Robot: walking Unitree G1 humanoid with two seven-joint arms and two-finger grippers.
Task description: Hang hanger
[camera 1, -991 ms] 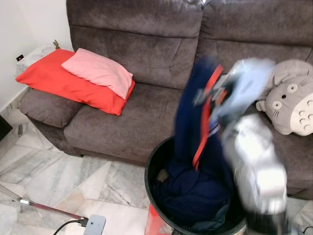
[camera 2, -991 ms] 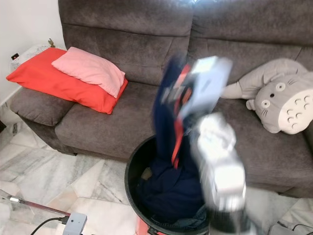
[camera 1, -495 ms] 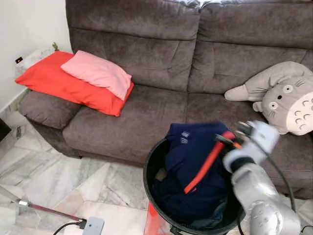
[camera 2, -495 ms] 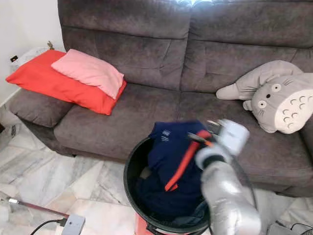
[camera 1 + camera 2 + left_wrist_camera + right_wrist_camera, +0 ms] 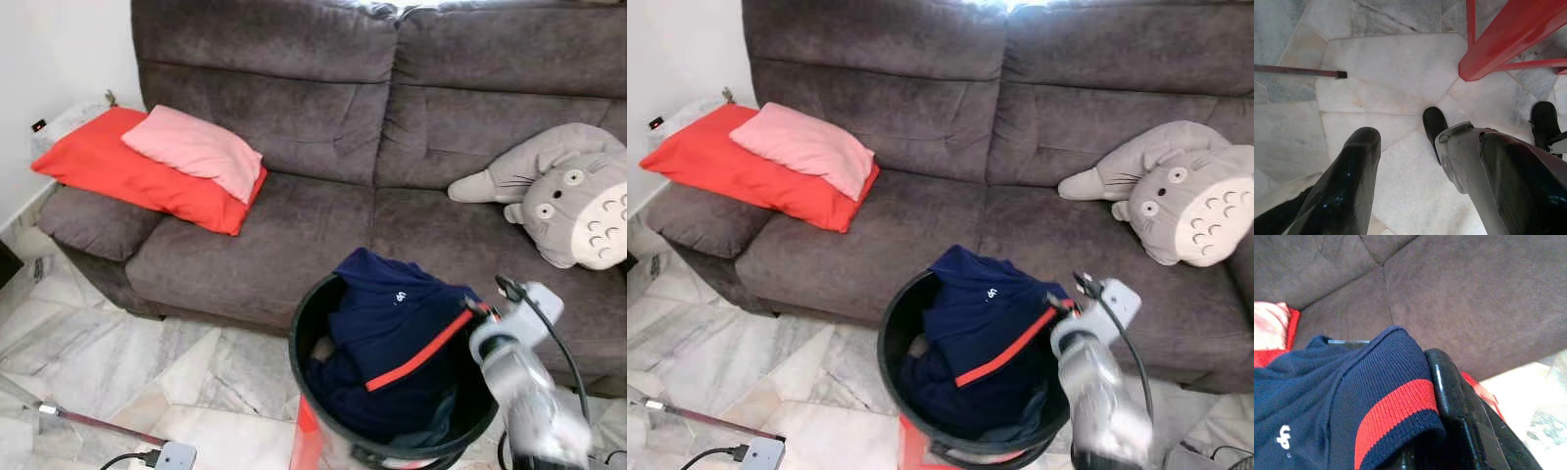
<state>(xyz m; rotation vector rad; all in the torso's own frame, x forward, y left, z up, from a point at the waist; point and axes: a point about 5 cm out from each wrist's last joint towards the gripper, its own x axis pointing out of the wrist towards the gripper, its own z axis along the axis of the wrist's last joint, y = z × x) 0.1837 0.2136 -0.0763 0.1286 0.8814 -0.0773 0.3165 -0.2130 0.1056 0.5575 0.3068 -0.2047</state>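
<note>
The right gripper [image 5: 487, 311], fingers clamped on the navy garment [image 5: 392, 318] at the black bin's [image 5: 304, 333] right rim, apparently must next lift it clear to find a hanger.

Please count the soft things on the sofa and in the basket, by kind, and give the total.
Pillows: 2, a pink pillow lying on a red pillow
Plush toys: 1, a grey plush toy on the sofa
Garments: at least 2, a navy garment with a red stripe in the black basket, held by the right tool, and a grey-blue one under it
Total: at least 5
</note>
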